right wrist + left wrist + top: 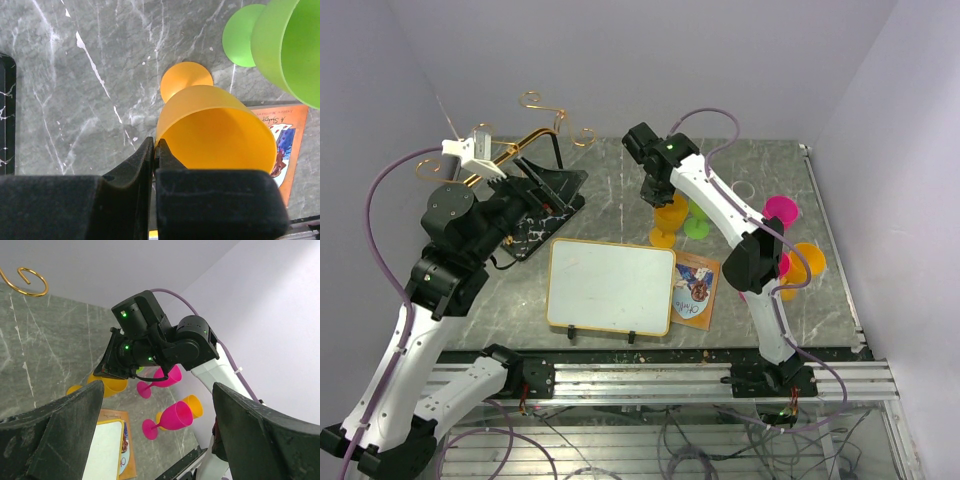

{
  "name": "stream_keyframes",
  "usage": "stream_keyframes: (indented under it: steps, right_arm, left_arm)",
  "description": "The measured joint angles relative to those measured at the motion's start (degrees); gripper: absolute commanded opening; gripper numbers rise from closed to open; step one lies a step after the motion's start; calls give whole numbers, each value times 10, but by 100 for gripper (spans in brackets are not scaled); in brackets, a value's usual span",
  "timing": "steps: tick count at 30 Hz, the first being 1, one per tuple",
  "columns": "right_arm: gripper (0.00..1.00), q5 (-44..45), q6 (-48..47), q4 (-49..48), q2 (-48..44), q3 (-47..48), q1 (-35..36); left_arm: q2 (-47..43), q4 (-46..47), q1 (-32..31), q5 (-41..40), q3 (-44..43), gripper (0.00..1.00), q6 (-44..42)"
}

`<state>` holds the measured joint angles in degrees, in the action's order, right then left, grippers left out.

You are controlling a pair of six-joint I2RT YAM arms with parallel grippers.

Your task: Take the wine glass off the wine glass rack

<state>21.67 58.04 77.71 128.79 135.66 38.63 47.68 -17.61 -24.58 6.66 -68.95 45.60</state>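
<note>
Orange plastic wine glass (670, 213), tilted, upper centre of frame.
Right jaws pinched shut on its rim; glass apart from black marble-look rack (548, 200) with gold wire arms, upper left; left jaws wide, empty.

On the grey marbled table (620, 190) I see a wood-framed whiteboard (610, 286) lying flat, a picture card (698, 290) just beside its right edge, a green glass (697, 224) behind the card, and a pink glass (781, 211) and an orange glass (807, 262) further right.
</note>
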Motion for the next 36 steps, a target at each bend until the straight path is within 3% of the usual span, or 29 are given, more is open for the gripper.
stream_keyframes:
  steps: [4,19,23,30,32,36]
  right_arm:
    - [5,0,0,0,0,0,0]
    - [61,16,-21,-19,-37,0,0]
    - [69,25,-40,-61,-132,-48,0]
    - [78,39,-103,-222,-390,-235,0]
    - [98,43,-123,-270,-461,-301,0]
    - [100,59,-170,-330,-571,-387,0]
  left_arm:
    - [-1,-4,0,-1,0,100,-2]
    - [-12,-19,0,-5,-12,100,-7]
    - [-12,-22,0,-10,-17,100,-13]
    - [-16,-46,0,-33,-32,100,-34]
    - [-18,-58,0,-44,-43,100,-44]
    - [-27,-94,0,-80,-78,100,-74]
